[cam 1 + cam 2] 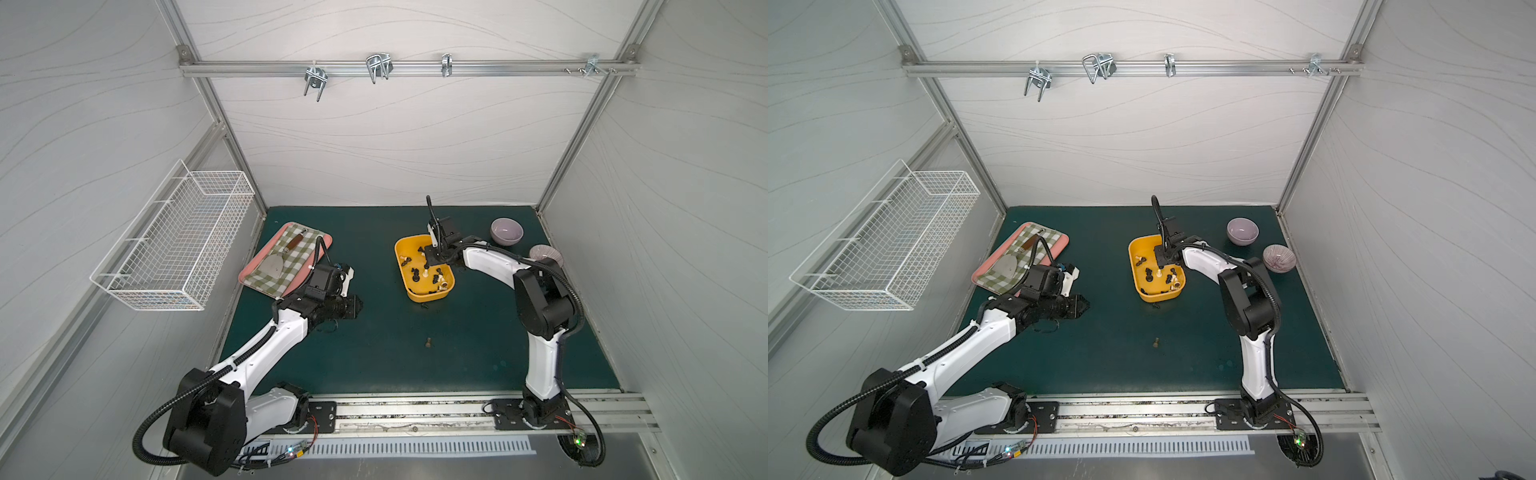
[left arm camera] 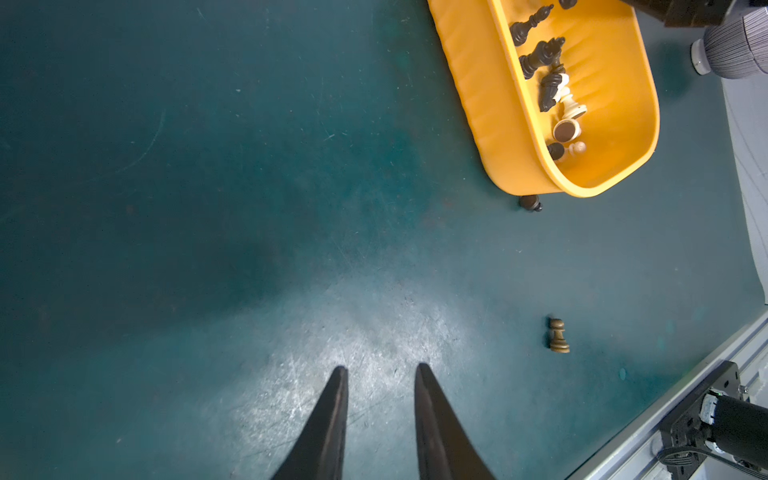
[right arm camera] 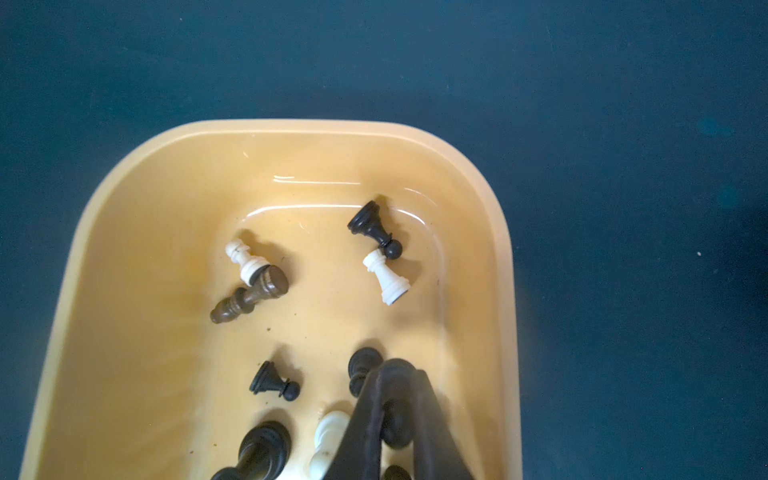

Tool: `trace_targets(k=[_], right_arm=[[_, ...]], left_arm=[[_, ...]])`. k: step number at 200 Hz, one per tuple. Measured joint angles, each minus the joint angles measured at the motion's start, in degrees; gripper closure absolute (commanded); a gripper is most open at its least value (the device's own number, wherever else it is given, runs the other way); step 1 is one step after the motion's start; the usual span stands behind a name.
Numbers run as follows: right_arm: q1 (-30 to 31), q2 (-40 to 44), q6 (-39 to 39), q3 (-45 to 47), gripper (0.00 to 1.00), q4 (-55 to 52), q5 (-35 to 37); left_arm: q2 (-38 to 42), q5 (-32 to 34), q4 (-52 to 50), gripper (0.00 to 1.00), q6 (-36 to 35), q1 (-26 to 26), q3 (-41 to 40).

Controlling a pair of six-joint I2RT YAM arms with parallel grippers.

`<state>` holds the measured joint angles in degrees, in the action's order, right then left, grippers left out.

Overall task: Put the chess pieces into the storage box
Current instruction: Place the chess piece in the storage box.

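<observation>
The right gripper point(image 3: 397, 368) hangs low inside the box point(image 3: 291, 124) with its fingertips together. A dark piece shows in the slot behind the tips, but whether it is pinched or only lies underneath cannot be told. Around the tips, black and white chess pieces point(image 3: 386, 278) lie toppled on the box floor: a black pawn just beside them, a white and a larger black one back toward the wrist, and two pairs ahead near the end wall. Two bowls point(image 1: 506, 230) stand on the mat point(image 1: 374, 365) near that arm's forearm. The left gripper point(image 2: 380, 370) is well apart from the box, held over bare mat with its fingers apart and nothing between them. Ahead of its tips, toward the front rail, a brown piece point(image 2: 557, 336) sits alone on the mat. Farther ahead, a black piece point(image 2: 530, 203) lies just beside the box's outer wall.
</observation>
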<state>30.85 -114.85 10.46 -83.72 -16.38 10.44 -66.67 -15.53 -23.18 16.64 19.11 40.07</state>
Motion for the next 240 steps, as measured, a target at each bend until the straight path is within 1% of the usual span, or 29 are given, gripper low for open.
trace_targets(k=[69,122,240], right_arm=[[-0.22,-1.60,-0.02,0.00,0.84,-0.02,0.02],[-0.55,-1.73,-0.02,0.00,0.80,-0.07,0.02],[-0.85,-0.87,-0.02,0.07,0.80,-0.13,-0.02]], left_arm=[[0.33,-0.17,-0.02,0.71,0.04,0.00,0.00],[0.85,-0.15,-0.13,0.71,0.07,0.00,0.00],[1.07,-0.15,-0.42,0.70,0.07,0.00,0.00]])
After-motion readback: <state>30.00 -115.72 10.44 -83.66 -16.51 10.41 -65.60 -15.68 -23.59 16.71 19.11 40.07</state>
